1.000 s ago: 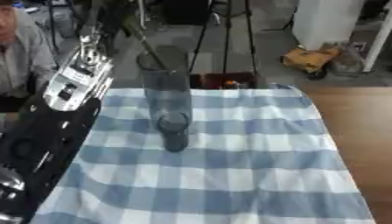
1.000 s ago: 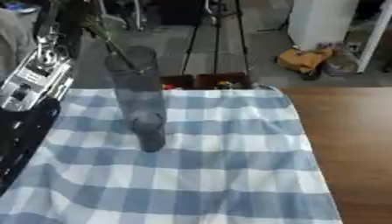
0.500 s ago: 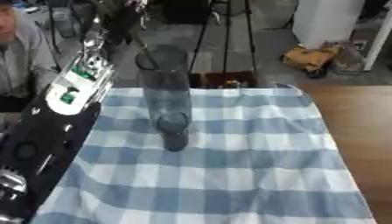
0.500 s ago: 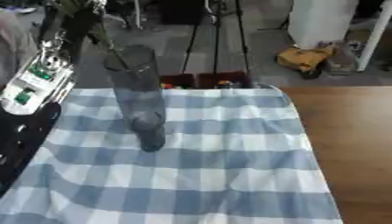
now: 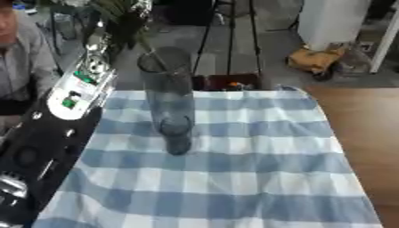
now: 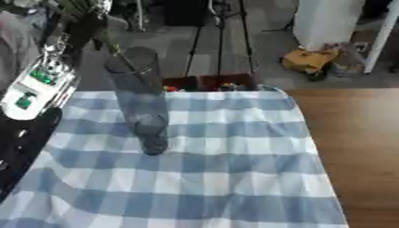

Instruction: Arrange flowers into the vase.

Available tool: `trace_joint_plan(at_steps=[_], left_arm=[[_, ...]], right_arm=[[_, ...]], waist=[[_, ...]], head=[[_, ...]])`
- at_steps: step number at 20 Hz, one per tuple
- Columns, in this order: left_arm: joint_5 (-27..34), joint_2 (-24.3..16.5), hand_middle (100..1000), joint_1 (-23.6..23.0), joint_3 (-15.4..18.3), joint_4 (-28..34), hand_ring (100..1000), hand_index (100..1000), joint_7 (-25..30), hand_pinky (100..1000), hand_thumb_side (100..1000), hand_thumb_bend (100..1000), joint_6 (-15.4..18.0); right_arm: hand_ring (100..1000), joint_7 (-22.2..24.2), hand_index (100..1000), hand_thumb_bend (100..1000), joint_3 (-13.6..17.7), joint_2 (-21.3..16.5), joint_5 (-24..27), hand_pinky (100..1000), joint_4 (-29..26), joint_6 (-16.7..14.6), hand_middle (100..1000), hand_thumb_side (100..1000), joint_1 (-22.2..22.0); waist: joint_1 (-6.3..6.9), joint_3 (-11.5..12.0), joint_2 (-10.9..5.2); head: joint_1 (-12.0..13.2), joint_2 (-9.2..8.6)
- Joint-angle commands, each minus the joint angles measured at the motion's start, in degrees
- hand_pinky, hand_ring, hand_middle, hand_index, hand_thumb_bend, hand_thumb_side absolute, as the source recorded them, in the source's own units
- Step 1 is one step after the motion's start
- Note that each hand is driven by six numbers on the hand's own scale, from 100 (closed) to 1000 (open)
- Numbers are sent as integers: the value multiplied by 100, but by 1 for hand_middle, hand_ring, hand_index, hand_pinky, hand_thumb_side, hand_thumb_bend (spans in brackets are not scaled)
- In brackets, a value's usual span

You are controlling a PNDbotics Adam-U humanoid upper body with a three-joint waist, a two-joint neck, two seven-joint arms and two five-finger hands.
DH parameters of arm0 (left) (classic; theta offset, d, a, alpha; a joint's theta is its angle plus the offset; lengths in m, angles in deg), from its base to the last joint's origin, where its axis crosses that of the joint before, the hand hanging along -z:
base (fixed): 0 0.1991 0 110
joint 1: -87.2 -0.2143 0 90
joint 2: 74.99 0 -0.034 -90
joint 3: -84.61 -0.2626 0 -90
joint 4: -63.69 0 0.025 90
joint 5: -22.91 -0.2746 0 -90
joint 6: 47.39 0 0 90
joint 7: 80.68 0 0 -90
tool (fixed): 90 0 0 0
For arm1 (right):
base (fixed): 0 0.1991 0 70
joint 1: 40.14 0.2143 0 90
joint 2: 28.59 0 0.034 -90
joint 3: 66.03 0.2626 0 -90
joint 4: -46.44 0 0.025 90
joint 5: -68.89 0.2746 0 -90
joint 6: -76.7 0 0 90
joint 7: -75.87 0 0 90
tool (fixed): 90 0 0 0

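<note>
Left arm (image 5: 74,89): black with a white panel, rising along the left edge of the tablecloth toward the far-left corner.
Left hand (image 5: 117,20): above the vase's mouth, blurred among green stems; whether its fingers are closed on them cannot be told.
Flower stems (image 6: 117,46): green, one slanting down to the vase's rim.
Vase (image 5: 170,100): tall, clear, upright, toward the tablecloth's far-left part.
Tablecloth (image 5: 257,173): blue-and-white check.
Table (image 6: 351,133): bare wood along the right edge.
</note>
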Motion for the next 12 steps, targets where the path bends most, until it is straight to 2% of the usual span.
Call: trace_joint_plan(at_steps=[1,4,8,12], left_arm=[[-104,-123,252,104,10,48,201,251,80,100,536,100,-42],[-191,-136,317,91,7,62,280,251,169,100,529,100,-85],[-284,-152,348,84,12,96,317,249,251,100,515,100,-113],[-391,-170,341,82,28,126,318,245,299,100,506,100,-129]], right_arm=[[780,4,793,100,47,-95,-48,674,-125,22,764,1000,71],[780,7,793,100,50,-93,-54,674,-124,27,764,1000,67],[780,8,792,100,52,-90,-59,674,-120,29,764,1000,59],[781,9,792,100,54,-91,-70,673,-115,30,764,1000,52]], waist=[[-16,6,-119],[-17,13,-125],[-22,20,-134],[-25,33,-141]], head=[[-16,-50],[-20,-45],[-20,-43],[-23,-46]])
